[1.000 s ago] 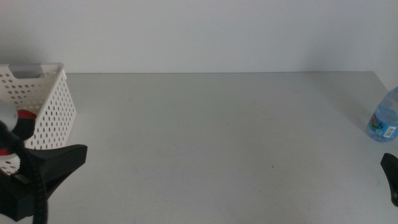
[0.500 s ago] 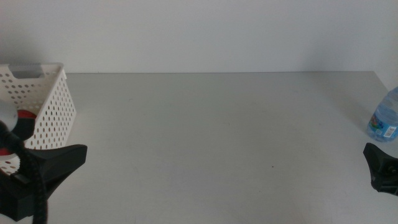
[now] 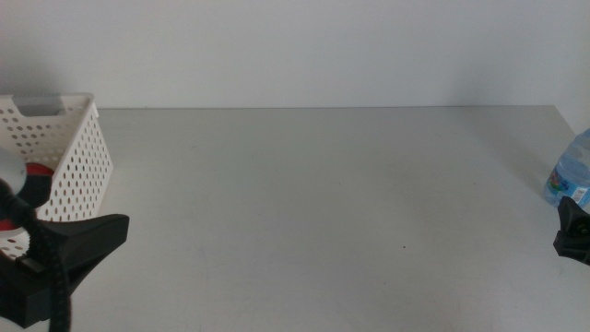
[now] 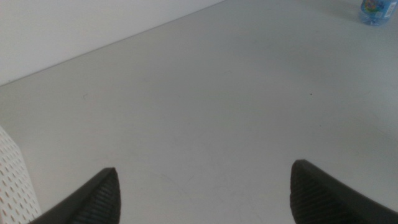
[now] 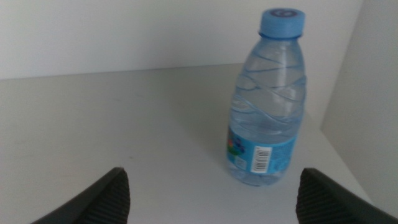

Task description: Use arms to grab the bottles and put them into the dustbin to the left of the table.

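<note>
A clear water bottle (image 5: 267, 106) with a blue cap and blue label stands upright at the table's right edge (image 3: 573, 171), and shows far off in the left wrist view (image 4: 377, 10). My right gripper (image 5: 211, 199) is open, just short of the bottle, with nothing between its jaws; only its tip shows in the middle view (image 3: 576, 232). The white perforated dustbin (image 3: 64, 152) sits at the far left with something red (image 3: 37, 171) inside. My left gripper (image 4: 205, 193) is open over bare table beside the dustbin, at the bottom left of the middle view (image 3: 69, 254).
The light-grey table (image 3: 313, 203) stretches between the dustbin and the water bottle. A white wall runs along its far edge. The table's right edge meets a white side wall just beyond the bottle.
The right gripper has come down and in toward the water bottle at the right edge. The left arm and the dustbin have not moved.
</note>
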`<state>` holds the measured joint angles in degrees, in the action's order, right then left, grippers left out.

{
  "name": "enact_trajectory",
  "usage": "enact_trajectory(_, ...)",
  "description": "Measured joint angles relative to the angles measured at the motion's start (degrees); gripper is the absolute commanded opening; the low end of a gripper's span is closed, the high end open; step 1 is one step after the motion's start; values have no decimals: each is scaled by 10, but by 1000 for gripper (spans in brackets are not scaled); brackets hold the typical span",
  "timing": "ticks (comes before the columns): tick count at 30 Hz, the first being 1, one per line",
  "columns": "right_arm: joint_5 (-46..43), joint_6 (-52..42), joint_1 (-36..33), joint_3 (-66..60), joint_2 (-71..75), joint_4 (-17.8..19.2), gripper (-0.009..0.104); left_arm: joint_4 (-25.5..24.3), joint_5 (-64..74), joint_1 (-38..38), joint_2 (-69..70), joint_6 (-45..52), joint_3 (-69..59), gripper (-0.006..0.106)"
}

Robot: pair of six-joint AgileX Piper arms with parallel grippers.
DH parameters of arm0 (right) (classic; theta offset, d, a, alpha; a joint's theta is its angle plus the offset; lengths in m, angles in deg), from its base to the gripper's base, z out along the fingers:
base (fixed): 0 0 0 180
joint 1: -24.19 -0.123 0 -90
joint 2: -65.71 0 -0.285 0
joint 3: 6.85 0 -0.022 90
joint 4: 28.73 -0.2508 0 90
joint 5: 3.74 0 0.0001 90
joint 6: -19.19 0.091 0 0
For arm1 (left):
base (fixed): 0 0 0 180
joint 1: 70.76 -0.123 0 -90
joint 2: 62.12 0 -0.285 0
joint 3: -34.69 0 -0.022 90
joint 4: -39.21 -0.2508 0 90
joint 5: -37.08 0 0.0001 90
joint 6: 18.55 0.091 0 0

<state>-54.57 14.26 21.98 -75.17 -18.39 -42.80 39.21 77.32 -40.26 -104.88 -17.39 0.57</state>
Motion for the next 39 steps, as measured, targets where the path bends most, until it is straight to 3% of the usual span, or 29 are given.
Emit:
enact_trajectory(4, -45, -60, 0, 13, -50, -65, 94, 0, 0, 0, 0, 0, 0, 93)
enact_trajectory(7, -89, -82, 0, 30, -86, -90, 94, 0, 0, 0, 0, 0, 0, 93)
enact_trajectory(21, -141, -128, 0, 112, -215, -152, 94, 0, 0, 0, 0, 0, 0, 93)
enact_trajectory(39, -144, -136, 0, 249, -354, -195, 94, 0, 0, 0, 0, 0, 0, 93)
